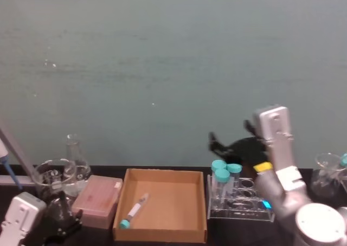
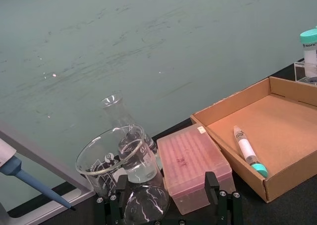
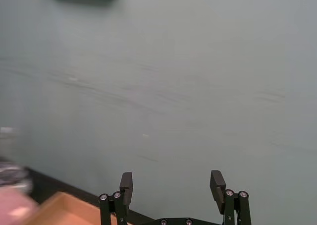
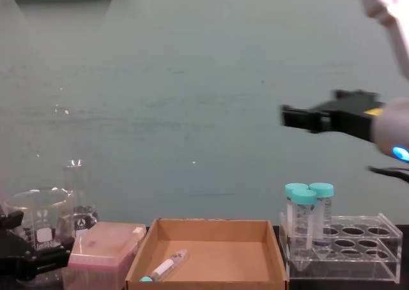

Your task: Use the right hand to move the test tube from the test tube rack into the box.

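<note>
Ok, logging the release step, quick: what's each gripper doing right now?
Right gripper: open, empty, raised above the test tube rack.
Left gripper: parked low beside the beaker, open and empty.

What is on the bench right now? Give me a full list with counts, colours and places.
test tube: 1, clear with teal cap and white label, lying inside the box
box: 1, brown cardboard, open top, between the pink box and the rack
test tube rack: 1, clear acrylic, right of the box
wide tubes: 3 in the head view, clear with teal caps, standing at the rack's left end
pink box: 1, translucent pink, left of the cardboard box
beaker: 1, clear glass, far left
conical flask: 1, clear glass, behind the beaker
right gripper: 1, black, fingers open and empty, raised above the rack
left gripper: 1, black, low at the left by the beaker
</note>
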Action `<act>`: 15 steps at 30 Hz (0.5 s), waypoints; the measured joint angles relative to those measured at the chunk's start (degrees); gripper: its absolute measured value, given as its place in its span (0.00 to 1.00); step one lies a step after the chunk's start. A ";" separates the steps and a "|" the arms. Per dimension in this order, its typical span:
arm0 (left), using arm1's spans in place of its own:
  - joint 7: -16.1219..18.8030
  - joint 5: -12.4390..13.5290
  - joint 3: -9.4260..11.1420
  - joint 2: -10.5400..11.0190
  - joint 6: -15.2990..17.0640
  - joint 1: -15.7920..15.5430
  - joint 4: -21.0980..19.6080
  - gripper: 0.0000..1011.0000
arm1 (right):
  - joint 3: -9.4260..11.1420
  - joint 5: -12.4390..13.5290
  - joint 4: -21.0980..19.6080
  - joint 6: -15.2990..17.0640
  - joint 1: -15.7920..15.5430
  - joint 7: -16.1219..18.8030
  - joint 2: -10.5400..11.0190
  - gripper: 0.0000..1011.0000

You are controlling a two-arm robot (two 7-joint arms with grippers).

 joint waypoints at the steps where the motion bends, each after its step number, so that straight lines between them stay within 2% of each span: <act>1: 0.00 0.00 0.00 0.00 0.00 0.00 0.00 0.99 | 0.00 0.00 0.00 0.00 0.00 0.00 0.00 0.99; 4: 0.00 0.00 0.00 0.00 0.00 0.00 0.00 0.99 | 2.36 -1.52 -1.03 1.20 -2.32 -3.50 0.20 0.99; 7: 0.00 0.00 0.00 0.00 0.00 0.00 0.00 0.99 | 3.64 -2.04 -0.71 3.28 -2.88 -4.59 -0.02 0.99; 12: 0.00 0.00 0.00 0.00 0.00 0.00 0.00 0.99 | 5.21 -1.95 0.95 8.05 -2.58 -4.70 -0.91 0.99; 15: 0.00 0.00 0.00 0.00 0.00 0.00 0.00 0.99 | 5.50 -1.87 1.62 9.63 -2.21 -4.07 -1.18 0.99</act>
